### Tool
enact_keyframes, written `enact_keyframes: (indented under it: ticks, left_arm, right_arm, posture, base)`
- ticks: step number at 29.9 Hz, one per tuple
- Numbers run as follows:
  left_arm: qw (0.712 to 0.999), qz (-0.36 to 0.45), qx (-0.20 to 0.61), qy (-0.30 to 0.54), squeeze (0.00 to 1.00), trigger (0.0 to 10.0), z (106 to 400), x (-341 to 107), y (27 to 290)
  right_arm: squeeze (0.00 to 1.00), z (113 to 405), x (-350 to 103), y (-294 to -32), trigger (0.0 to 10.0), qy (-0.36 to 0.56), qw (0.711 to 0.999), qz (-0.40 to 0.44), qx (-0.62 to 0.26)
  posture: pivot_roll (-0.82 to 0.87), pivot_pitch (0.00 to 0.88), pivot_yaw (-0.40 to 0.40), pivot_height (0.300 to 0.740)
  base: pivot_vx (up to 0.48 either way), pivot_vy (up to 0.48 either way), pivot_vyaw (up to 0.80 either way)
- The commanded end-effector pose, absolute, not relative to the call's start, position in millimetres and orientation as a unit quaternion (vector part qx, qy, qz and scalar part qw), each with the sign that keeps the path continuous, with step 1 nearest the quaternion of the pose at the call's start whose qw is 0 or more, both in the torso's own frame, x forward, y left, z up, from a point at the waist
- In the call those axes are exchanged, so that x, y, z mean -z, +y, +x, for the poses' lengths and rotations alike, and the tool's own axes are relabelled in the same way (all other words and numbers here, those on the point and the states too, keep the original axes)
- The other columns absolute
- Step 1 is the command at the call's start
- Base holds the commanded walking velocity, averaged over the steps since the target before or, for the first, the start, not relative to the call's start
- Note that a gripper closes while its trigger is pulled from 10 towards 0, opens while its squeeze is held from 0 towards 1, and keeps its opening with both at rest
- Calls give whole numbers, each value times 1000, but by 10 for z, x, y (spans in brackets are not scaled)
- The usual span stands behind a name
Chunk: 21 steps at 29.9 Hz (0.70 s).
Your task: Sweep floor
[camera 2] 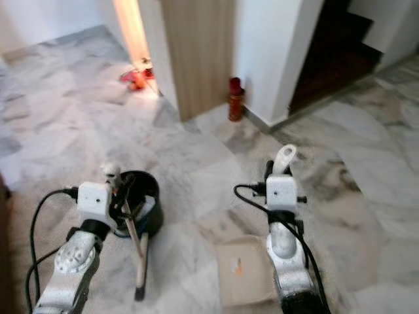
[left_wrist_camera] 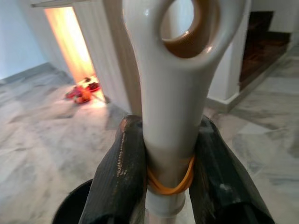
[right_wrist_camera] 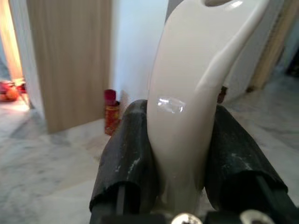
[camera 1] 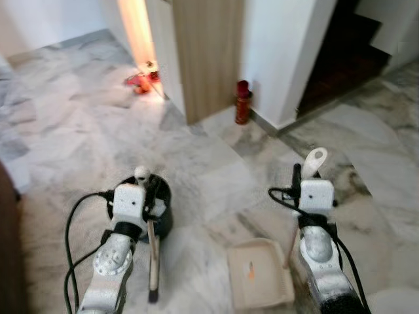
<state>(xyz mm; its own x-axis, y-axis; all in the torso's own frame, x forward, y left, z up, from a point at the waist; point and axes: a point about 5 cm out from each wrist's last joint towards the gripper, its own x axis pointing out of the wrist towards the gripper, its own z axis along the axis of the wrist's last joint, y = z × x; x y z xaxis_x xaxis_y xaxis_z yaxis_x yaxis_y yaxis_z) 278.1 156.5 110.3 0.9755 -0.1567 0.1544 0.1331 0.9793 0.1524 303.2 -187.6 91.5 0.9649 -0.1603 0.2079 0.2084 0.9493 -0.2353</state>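
My left gripper (camera 1: pixel 146 188) is shut on the cream handle of a small broom (camera 1: pixel 154 252), which hangs down to its dark brush just above the marble floor. In the left wrist view the black fingers (left_wrist_camera: pixel 119 172) clamp the handle (left_wrist_camera: pixel 173 93), which has an orange rubber band around it. My right gripper (camera 1: pixel 305 176) is shut on the white upright handle (camera 1: pixel 315 161) of a beige dustpan (camera 1: pixel 260 273). The pan rests on the floor with a small orange scrap (camera 1: pixel 250 271) in it. The right wrist view shows the fingers (right_wrist_camera: pixel 126 158) squeezing that handle.
A black round bin (camera 1: pixel 162 219) stands on the floor right behind the left gripper. Ahead are a wooden panel (camera 1: pixel 209 59), a red canister (camera 1: pixel 243 102) at the wall's foot, red things (camera 1: pixel 141 80) by a lit doorway, and dark stairs (camera 1: pixel 347 55).
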Motion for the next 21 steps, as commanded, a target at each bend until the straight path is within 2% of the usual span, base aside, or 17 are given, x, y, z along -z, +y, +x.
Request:
enact_keyframes:
  ticks: [1,5,16,21]
  left_arm:
    - [989,87,73,-93,0,10000,2775,-1147,1598]
    - [989,86,73,-93,0,10000,2771,-1144,1597]
    - [989,87,74,-93,0,10000,2768,-1139,1591]
    - [989,89,76,-95,0,10000,2774,-1139,1584]
  right_arm:
    - [0,3050,-923,-1811,10000,-96,983,-129,85]
    - [0,3051,-923,-1808,10000,-96,983,-128,85]
    - [0,3053,-920,-1813,10000,-96,983,-130,85]
    - [0,3042,-914,-1813,10000,-96,983,-130,85]
  posture:
    - [81,97,62,740]
    - [79,93,61,740]
    - [78,77,58,740]
    - [76,68,60,740]
  base:
    - [0,0,-800]
    - [0,-226,-800]
    - [0,0,-800]
    - [0,-146,-800]
